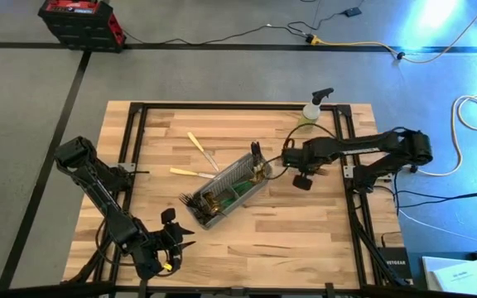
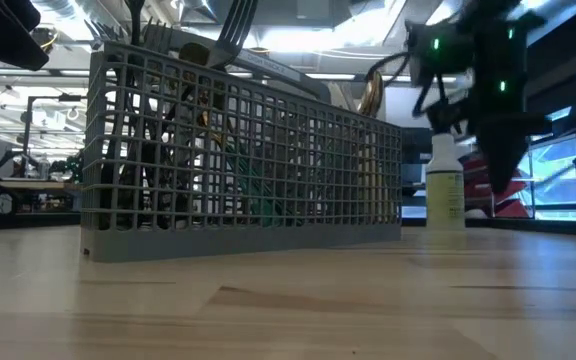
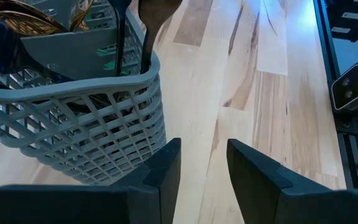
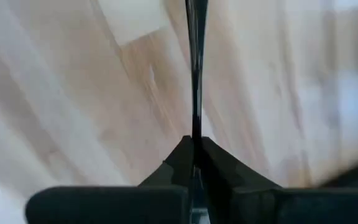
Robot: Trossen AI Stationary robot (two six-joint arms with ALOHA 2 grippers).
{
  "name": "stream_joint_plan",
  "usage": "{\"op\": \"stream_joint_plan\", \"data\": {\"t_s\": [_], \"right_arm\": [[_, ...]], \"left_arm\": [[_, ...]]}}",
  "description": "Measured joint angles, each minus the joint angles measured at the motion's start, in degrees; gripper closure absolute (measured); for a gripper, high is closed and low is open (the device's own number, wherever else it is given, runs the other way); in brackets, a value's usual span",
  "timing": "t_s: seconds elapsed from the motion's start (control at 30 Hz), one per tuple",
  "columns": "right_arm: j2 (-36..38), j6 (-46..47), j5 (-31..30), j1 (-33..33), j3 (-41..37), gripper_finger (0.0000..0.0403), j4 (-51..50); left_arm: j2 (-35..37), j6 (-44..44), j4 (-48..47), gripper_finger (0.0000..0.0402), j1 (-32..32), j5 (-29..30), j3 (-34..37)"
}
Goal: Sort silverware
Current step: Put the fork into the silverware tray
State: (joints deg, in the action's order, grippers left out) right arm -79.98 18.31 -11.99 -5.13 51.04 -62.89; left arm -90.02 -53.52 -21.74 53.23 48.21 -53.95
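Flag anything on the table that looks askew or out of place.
The grey mesh caddy sits diagonally across the boards, not squared to the table edges. Two cream-handled pieces lie loose on the wood beside it. Nothing looks spilled or damaged.

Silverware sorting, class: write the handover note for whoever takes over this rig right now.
Right gripper: shut on a dark-handled piece, beside the caddy's far end.
Left gripper: jaws apart, holding nothing, waiting at the table's near-left corner.
Done: two cream-handled pieces lie on the table left of the caddy.
Left: most silverware remains in the caddy.
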Motion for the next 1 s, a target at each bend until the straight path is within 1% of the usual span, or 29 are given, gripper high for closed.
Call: {"op": "stream_joint_plan", "data": {"t_s": [0.13,0.27,0.3,0.43,0.5,0.53,0.63,0.73,0.8,0.9,1.0], "right_arm": [[1.69,7.85,-6.01,3.81,6.76,0.0402,-15.07],[1.98,14.57,-14.02,8.48,13.70,0.0402,-23.33],[1.98,15.24,-15.24,9.70,15.28,0.0402,-23.61],[1.98,15.90,-21.74,14.76,21.62,0.0402,-19.65],[1.98,14.06,-24.91,16.97,24.32,0.0402,-15.69],[1.98,11.63,-26.31,17.91,25.39,0.0402,-12.89],[1.98,0.48,-31.32,20.71,27.21,0.0402,-0.88],[1.57,-16.54,-33.00,22.64,27.28,0.0402,14.20],[0.65,-29.65,-32.72,23.38,27.31,0.0402,23.94],[-1.73,-50.64,-29.66,23.57,27.33,0.0403,36.83],[-4.95,-73.47,-26.46,23.53,27.35,0.0403,44.77]], "left_arm": [[0.00,-0.02,0.05,0.0286,0.00,0.00,0.00],[0.00,0.01,0.09,0.0286,-0.01,0.00,0.00],[0.00,0.10,0.08,0.0286,-0.01,0.01,0.00],[0.00,0.08,0.14,0.0286,-0.02,0.02,0.00],[0.00,0.13,0.16,0.0286,-0.02,0.02,0.00],[0.00,0.13,0.14,0.0286,-0.02,0.02,0.00],[0.00,0.13,0.14,0.0286,-0.02,0.04,0.00],[0.00,0.15,0.14,0.0286,-0.07,0.02,0.00],[0.00,0.15,0.13,0.0286,-0.09,0.07,0.00],[0.00,0.15,0.12,0.0286,-0.13,0.60,0.00],[0.00,0.15,0.12,0.0286,-0.13,0.67,0.00]]}}
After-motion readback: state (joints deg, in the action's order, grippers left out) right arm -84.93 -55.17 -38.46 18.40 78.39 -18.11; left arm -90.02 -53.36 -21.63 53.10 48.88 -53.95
